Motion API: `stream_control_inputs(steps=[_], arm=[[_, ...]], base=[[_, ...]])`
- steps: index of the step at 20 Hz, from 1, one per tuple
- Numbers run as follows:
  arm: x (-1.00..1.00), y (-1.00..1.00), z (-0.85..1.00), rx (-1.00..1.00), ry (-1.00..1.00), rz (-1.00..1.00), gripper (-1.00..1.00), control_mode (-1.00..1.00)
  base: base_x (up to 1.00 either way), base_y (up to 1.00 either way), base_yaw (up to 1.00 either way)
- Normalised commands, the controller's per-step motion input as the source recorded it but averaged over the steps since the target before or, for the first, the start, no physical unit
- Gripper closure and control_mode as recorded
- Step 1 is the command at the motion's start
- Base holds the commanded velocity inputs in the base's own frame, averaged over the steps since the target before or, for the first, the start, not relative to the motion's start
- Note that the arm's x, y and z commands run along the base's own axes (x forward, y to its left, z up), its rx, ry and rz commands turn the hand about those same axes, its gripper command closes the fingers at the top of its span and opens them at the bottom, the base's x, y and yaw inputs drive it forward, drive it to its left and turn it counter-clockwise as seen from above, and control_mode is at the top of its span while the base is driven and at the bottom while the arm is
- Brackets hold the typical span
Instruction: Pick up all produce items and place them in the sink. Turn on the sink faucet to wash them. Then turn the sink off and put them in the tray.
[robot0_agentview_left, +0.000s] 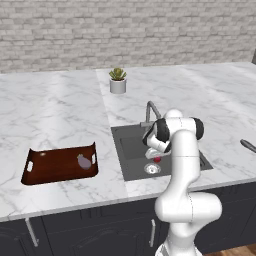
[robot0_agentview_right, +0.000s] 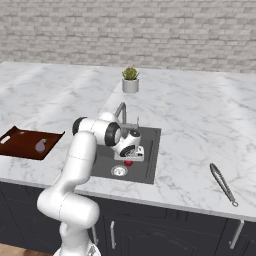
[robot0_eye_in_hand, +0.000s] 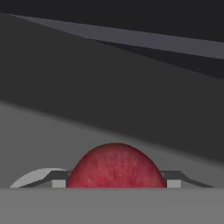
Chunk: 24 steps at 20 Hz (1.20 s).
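Observation:
The round red fruit (robot0_eye_in_hand: 116, 166) lies on the floor of the dark grey sink (robot0_agentview_left: 131, 147), close to the silver drain (robot0_agentview_left: 152, 168). My gripper (robot0_eye_in_hand: 116, 183) reaches down into the basin, and both fingertips (robot0_eye_in_hand: 59, 182) press against the fruit's sides. From the base cameras the red fruit (robot0_agentview_left: 157, 159) (robot0_agentview_right: 128, 162) peeks out just under the hand. The elongated purple vegetable (robot0_agentview_left: 84, 161) (robot0_agentview_right: 40, 145) rests in the reddish-brown tray (robot0_agentview_left: 55, 165) (robot0_agentview_right: 20, 142) on the counter to the left. Behind the basin rises the grey sink faucet (robot0_agentview_left: 151, 110) (robot0_agentview_right: 120, 111); I see no water running.
A potted succulent (robot0_agentview_left: 118, 80) (robot0_agentview_right: 130, 79) stands behind the sink near the brick wall. A long metal utensil (robot0_agentview_right: 222, 184) lies on the counter to the right. The sink walls (robot0_agentview_right: 150, 145) close in around the hand.

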Motion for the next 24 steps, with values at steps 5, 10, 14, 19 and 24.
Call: stream_control_inputs(steps=[5, 10, 14, 19, 24], arm=[[-0.4, 0.0, 0.15, 0.0, -0.11, -0.01, 1.0, -1.0], [-0.63, 0.0, 0.5, 0.0, -0.13, -0.03, 1.0, -1.0], [-0.63, 0.0, 0.58, 0.0, -0.11, -0.02, 1.0, -1.0], [-0.52, 0.0, 0.71, 0.0, -0.1, -0.04, 1.0, -1.0], [-0.52, 0.0, 0.81, 0.0, -0.07, -0.05, 1.0, -1.0]], base=[[0.0, 0.0, 0.0], [0.0, 0.0, 0.0], [0.0, 0.0, 0.0], [0.0, 0.0, 0.0], [0.0, 0.0, 0.0]])
